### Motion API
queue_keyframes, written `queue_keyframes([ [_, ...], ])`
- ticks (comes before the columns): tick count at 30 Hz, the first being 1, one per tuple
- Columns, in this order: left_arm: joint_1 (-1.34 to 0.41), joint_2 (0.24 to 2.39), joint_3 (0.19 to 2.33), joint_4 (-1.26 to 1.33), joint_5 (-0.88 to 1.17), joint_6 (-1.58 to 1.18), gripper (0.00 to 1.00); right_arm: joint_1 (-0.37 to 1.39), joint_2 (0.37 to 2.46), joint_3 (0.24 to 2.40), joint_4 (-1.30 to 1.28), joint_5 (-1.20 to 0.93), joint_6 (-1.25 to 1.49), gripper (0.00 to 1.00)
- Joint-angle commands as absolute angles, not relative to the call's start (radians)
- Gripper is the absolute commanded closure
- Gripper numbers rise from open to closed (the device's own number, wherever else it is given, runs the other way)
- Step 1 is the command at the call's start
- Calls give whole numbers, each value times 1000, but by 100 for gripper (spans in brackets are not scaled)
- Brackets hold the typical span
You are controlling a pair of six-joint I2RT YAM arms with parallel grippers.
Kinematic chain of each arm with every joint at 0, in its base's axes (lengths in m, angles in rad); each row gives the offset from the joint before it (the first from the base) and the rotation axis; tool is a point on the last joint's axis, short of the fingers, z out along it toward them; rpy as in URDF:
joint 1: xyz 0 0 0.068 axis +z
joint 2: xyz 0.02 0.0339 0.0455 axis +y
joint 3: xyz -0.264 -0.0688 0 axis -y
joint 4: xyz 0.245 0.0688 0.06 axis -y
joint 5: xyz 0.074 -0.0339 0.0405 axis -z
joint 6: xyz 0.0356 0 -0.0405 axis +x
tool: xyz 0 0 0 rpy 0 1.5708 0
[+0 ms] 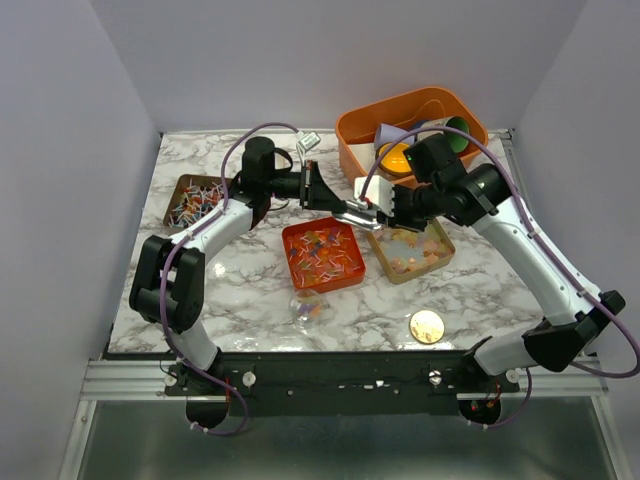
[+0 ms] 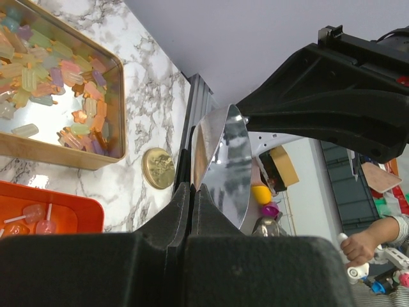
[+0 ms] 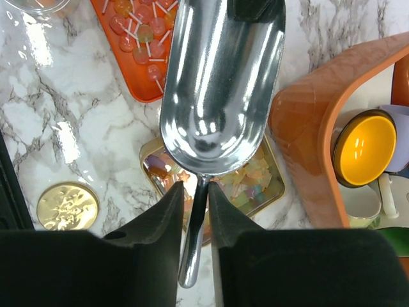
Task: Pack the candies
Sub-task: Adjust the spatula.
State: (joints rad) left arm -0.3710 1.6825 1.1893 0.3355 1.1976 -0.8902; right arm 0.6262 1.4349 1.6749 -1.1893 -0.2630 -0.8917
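while both arms meet mid-frame in the top view, right gripper (image 3: 196, 190) pinches the metal scoop (image 3: 220, 83) by its handle, and left gripper (image 2: 192, 192) fingers are pressed shut on its front lip. candies (image 1: 322, 255) sit in the orange tray (image 2: 80, 220) and in the gold tray (image 2: 64, 155), which is half hidden under the scoop. gold disc (image 1: 427, 325) lower right, orange bin (image 1: 347, 150) upper right.

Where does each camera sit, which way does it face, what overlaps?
Top external: above, behind bases, looking down on the marble table; left arm, right arm show.
Left wrist: rolled sideways, facing rightward across the table; left gripper shut on the metal scoop's rim.
Right wrist: looking straight down; right gripper clamps the scoop's handle.
Both wrists see scoop, gold disc.
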Motion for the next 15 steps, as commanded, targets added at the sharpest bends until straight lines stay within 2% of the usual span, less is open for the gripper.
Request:
queue_keyframes([
  [1, -360, 1693, 1210, 364, 1186, -902, 100, 626, 1462, 1704, -1219, -262, -902, 68],
  [2, -357, 1694, 1213, 348, 1181, -882, 100, 626, 1459, 1709, -1220, -265, -900, 64],
  [7, -354, 1698, 1215, 322, 1175, -871, 100, 624, 1463, 1726, -1230, -261, -913, 64],
  [13, -353, 1698, 1216, 341, 1180, -882, 100, 626, 1470, 1695, -1203, -216, -908, 65],
  [15, -353, 1700, 1218, 336, 1177, -882, 100, 626, 1473, 1686, -1200, -213, -908, 68],
])
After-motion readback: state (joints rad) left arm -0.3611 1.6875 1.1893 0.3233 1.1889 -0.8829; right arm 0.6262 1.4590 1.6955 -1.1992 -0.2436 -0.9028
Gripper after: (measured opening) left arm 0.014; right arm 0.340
